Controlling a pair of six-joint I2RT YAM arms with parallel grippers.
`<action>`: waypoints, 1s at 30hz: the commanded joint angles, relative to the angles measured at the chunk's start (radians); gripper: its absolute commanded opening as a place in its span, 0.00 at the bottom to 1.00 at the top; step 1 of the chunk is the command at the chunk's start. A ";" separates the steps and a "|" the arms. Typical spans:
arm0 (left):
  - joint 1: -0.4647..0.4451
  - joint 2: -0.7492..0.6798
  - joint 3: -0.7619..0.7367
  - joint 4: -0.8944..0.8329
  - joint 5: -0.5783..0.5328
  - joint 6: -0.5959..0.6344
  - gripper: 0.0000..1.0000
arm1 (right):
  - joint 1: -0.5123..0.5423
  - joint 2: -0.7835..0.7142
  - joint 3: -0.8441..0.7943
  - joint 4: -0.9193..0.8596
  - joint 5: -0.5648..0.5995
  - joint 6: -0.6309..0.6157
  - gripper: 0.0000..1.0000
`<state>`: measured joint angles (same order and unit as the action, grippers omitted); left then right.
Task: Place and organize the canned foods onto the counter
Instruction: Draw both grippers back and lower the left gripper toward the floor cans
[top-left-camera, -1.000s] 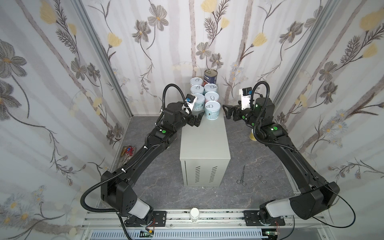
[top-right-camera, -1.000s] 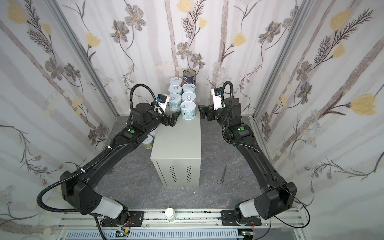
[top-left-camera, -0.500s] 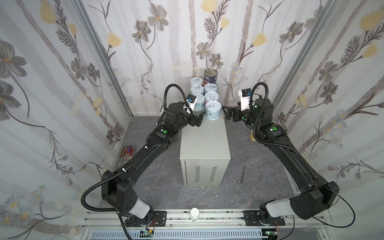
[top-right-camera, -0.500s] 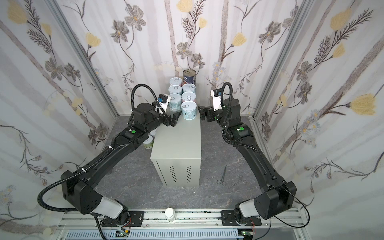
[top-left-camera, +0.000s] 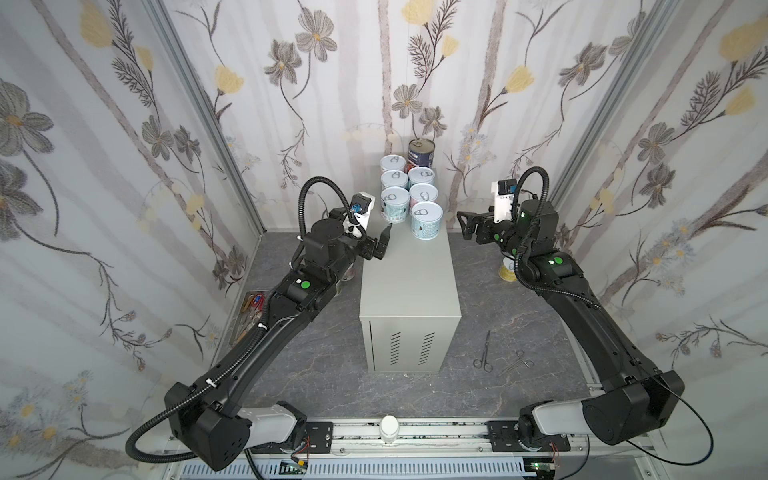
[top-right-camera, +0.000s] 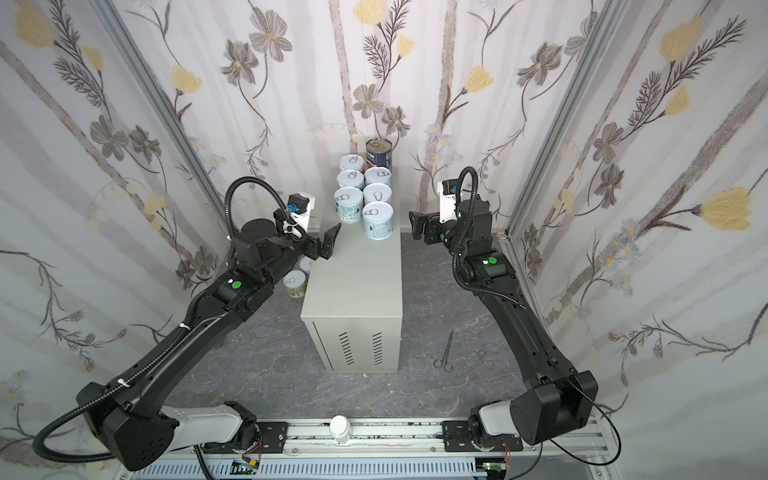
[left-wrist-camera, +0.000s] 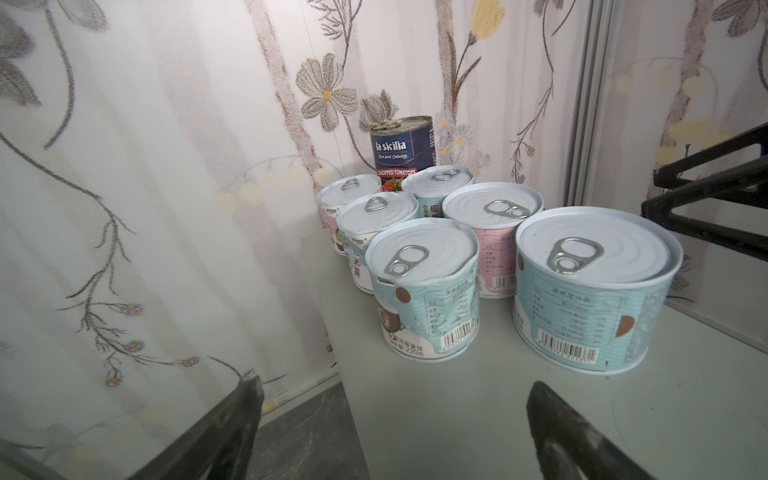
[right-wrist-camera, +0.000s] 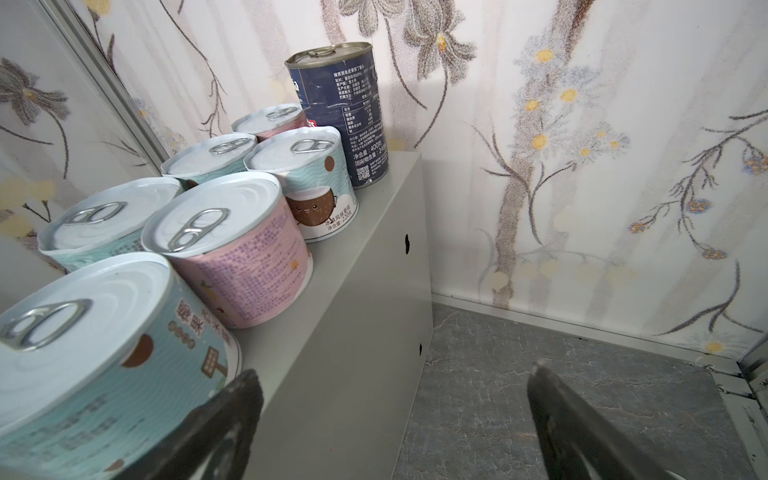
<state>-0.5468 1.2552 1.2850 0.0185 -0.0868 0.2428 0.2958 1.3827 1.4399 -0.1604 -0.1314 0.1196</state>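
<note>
- Shows seven cans (top-left-camera: 422, 194) in two rows on the tabletop (top-left-camera: 411, 286).
- Leaves three more down on the floor (top-right-camera: 249, 365).
- Has left claw (top-left-camera: 381, 243), right claw (top-left-camera: 464, 226) spread apart, empty.

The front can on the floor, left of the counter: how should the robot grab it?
Grip the can by its round side, coming straight down with the open left gripper. It stands upright, lid up, close beside the counter with another can just behind, so a sideways reach looks cramped.
</note>
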 joint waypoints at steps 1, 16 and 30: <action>0.027 -0.060 -0.066 0.062 -0.112 0.002 1.00 | -0.010 -0.018 -0.009 0.039 -0.015 0.026 1.00; 0.398 0.163 -0.035 -0.220 0.008 -0.432 1.00 | -0.040 -0.039 -0.054 0.051 -0.039 0.101 1.00; 0.410 0.440 -0.032 -0.255 0.020 -0.516 1.00 | -0.052 -0.054 -0.138 0.036 0.035 0.173 1.00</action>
<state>-0.1368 1.6768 1.2575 -0.2348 -0.0502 -0.2512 0.2428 1.3460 1.3109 -0.1532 -0.1024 0.2760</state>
